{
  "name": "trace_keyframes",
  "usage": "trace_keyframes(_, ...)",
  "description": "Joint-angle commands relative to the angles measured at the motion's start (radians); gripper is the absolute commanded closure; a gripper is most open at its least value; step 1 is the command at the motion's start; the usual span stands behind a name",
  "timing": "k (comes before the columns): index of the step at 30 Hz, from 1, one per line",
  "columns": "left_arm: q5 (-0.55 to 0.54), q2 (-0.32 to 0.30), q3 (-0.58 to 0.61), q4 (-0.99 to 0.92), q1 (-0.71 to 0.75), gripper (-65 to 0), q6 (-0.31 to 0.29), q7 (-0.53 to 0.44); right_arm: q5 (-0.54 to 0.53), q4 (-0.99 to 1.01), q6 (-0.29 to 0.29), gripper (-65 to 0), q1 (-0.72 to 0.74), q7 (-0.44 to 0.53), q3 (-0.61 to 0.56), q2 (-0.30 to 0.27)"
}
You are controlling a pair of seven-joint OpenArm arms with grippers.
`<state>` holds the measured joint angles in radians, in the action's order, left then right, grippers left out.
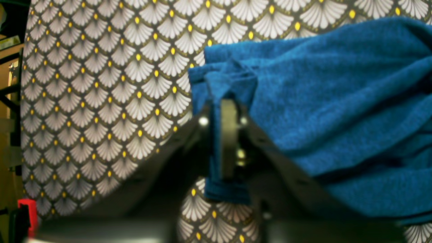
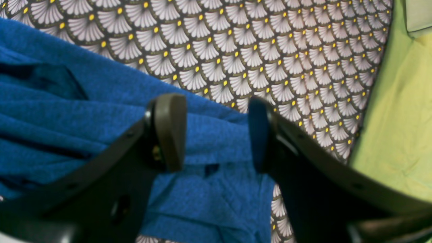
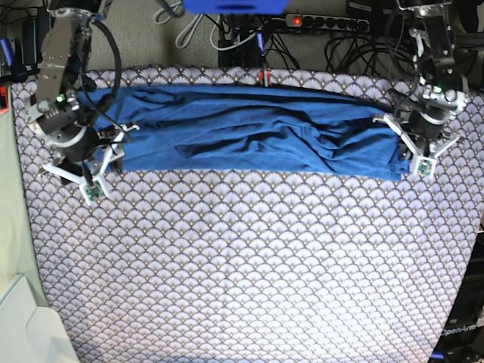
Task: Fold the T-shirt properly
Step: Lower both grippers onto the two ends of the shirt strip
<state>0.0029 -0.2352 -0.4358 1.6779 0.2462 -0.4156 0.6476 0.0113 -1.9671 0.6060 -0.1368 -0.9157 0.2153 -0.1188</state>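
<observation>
A patterned tablecloth (image 3: pixel 249 265) covers the whole work table, printed with rows of pale fan shapes and small yellow dots on a dark ground. Across its far part lies the T-shirt (image 3: pixel 249 140), a plain blue knit garment already gathered into a long horizontal band that reaches almost from one side of the table to the other. The band is rumpled, with deep creases near its middle, so the lengthwise fold looks rough rather than neat. Judging by this, the first fold is done; the ends apparently have yet to be brought inward to make a compact stack, and smoothing is needed.

One robot arm stands at each end of the band. The left gripper (image 1: pixel 224 135) has its jaws nearly together with nothing between them, above the shirt's end on the right side of the base view. The right gripper (image 2: pixel 216 135) has its jaws spread wide, straddling a bunched fold of the shirt at the other end without pressing on it.

Beyond the table's far edge hang dark cables (image 3: pixel 340 38) and a power strip (image 3: pixel 318 23). A pale green sheet (image 2: pixel 401 101) lies beside the table.
</observation>
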Motion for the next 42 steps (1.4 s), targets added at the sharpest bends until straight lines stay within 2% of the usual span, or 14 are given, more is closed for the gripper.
trace_keyframes(1,-0.004,-0.014,-0.002,0.017,-0.008,-12.1,0.004,-0.021,-0.006,-0.015,-0.001,-30.2,0.009,0.020,0.002,-0.009)
trace_keyframes(4,-0.004,-0.014,-0.002,0.017,-0.003,-26.5,0.004,-0.021,-0.006,-0.015,-0.001,-30.2,0.009,0.020,0.000,-0.009)
trace_keyframes(7,-0.004,-0.014,-0.002,0.017,0.002,-32.7,0.002,-0.021,-0.006,-0.015,-0.001,-30.2,0.010,0.020,0.000,-0.009)
trace_keyframes(13,-0.004,-0.014,-0.008,0.014,0.003,-32.7,0.002,-0.021,-0.006,-0.015,-0.001,-30.2,0.010,0.022,-0.001,-0.011)
trace_keyframes(27,-0.005,-0.010,-0.008,-0.121,-0.038,-32.8,0.001,-0.021,-0.006,-0.013,0.001,-30.2,0.010,0.022,-0.001,-0.014)
trace_keyframes(28,-0.005,-0.010,-0.007,-0.121,-0.038,-32.8,-0.006,-0.021,-0.006,-0.013,0.001,-30.2,0.010,0.022,-0.001,-0.014)
trace_keyframes(31,-0.005,-0.006,-0.010,-0.121,-0.043,-32.8,-0.081,-0.019,-0.006,-0.013,0.001,-30.2,0.010,0.022,-0.001,-0.014)
trace_keyframes(33,-0.005,-0.006,-0.011,-0.121,-0.043,-32.8,-0.110,-0.019,-0.006,-0.013,0.001,-30.2,0.010,0.022,-0.001,-0.015)
trace_keyframes(39,-0.005,0.006,-0.034,-0.121,-0.041,-33.5,-0.124,-0.019,-0.006,-0.013,0.001,-30.2,0.010,0.022,-0.001,-0.029)
trace_keyframes(42,-0.005,0.007,-0.050,-0.111,-0.041,-40.9,-0.125,-0.019,-0.006,-0.013,0.001,-30.2,0.010,0.022,-0.001,-0.038)
